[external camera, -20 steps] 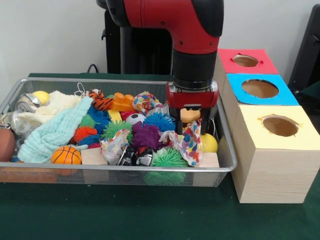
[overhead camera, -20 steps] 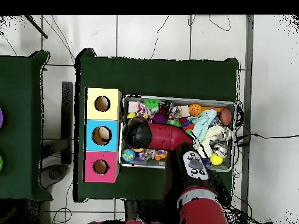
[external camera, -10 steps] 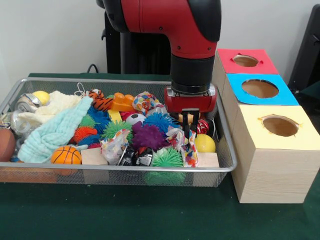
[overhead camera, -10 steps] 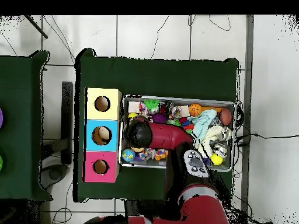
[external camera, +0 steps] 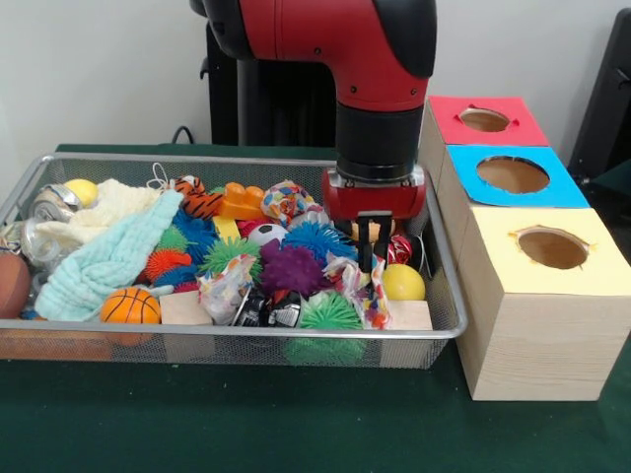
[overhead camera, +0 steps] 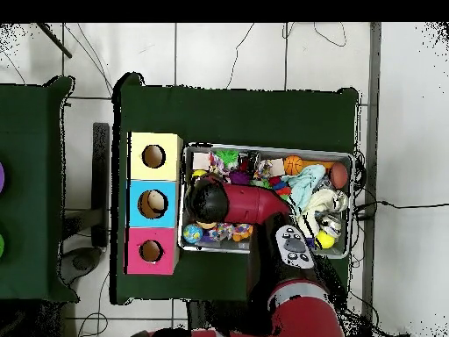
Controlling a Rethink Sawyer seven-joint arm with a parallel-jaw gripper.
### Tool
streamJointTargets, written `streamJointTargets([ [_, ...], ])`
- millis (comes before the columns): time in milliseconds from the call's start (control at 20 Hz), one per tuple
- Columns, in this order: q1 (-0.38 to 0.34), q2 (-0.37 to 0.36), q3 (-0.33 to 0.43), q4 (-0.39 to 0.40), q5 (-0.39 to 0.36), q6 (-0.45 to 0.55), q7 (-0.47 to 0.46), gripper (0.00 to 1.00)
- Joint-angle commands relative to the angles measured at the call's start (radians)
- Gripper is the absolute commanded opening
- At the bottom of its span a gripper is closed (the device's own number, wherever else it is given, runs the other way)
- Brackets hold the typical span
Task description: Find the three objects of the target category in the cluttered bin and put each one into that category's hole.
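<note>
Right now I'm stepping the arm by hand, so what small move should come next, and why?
Probably a short straight lift. The gripper hangs low at the wire bin's box-side end, with its fingers reaching just into the clutter at the patterned cloth, beside the yellow ball. The cloth looks held now.

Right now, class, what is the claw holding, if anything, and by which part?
The patterned cloth, it seems, by its upper part: the claw reaches down into the bin's clutter beside the yellow ball, with its fingers closed on the cloth.
</note>
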Motion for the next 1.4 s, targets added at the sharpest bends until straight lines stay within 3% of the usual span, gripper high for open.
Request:
streamJointTargets([
  [50,0.021,-0.186,0.023,0.080,0.000,0.139,0.098,0.00],
  [200,0.042,-0.245,0.012,0.098,0.015,0.220,0.100,0.00],
  [400,0.075,-0.289,-0.013,0.121,0.024,0.239,0.137,0.00],
  [800,0.128,-0.336,-0.035,0.164,0.042,0.256,0.187,0.00],
  [1400,0.300,-0.386,-0.118,0.207,0.153,0.318,0.323,0.00],
])
